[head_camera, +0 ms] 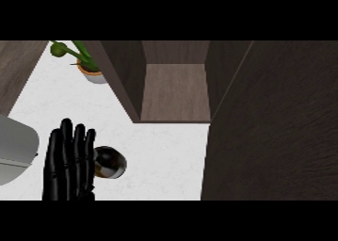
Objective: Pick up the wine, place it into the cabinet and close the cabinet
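Left hand (68, 162): you kept its fingers straight, resting beside the wine (110, 162), grasping nothing.
Cabinet (175, 92): stood open, ready for it.
Right hand: unseen.

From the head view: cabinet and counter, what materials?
Cabinet: looks like dark brown wood or wood laminate, matte; faint grain on the inner shelf and the open door. Counter: white stone-like surface, probably marble or quartz, with faint grey speckling, low sheen.
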Motion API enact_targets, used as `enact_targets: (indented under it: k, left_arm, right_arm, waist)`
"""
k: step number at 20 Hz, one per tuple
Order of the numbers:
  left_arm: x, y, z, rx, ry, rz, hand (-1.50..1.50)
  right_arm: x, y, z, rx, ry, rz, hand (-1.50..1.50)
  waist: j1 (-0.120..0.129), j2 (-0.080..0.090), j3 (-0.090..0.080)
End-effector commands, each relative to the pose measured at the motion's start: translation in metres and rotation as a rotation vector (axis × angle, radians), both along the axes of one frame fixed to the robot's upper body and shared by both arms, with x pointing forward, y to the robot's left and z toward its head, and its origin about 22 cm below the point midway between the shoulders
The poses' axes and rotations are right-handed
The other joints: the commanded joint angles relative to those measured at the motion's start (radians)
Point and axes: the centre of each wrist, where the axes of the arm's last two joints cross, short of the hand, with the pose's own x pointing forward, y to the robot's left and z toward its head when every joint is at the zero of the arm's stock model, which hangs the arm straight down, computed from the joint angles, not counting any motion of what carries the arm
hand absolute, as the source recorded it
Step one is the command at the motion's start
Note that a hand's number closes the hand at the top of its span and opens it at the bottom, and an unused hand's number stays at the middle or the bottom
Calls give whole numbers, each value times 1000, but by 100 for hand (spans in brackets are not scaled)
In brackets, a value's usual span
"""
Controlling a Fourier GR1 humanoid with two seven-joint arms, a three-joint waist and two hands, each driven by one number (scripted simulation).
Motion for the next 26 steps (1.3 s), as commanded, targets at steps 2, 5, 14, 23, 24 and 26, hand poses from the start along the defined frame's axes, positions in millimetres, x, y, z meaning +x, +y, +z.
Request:
enact_targets:
  k: [2, 5, 14, 23, 24, 26]
  left_arm:
    - [-24, 21, 21, -98, 16, -31, -150]
    - [-29, 16, 26, -104, 7, -20, -150]
    - [-27, 44, 12, -109, 56, 25, -150]
    - [-12, 65, -11, -147, 161, 39, -150]
    - [-17, 62, -10, -151, 192, -1, -150]
    - [3, 74, -21, -154, 167, 28, -150]
  right_arm:
    - [-32, -11, 17, 20, -37, 18, -150]
    - [-29, 2, 19, 28, -39, 20, -150]
    - [-17, 2, 22, 20, -25, 6, -150]
    - [-25, 0, 23, 5, -32, 17, -150]
    - [-25, 5, 28, 24, -20, 32, -150]
    - [-27, 1, 26, 25, -42, 18, -150]
  waist:
    - [-6, 0, 0]
    - [-1, 0, 0]
    - [-1, 3, -2]
    - [-6, 2, -4]
    - [-2, 2, -3]
    - [-8, 4, -3]
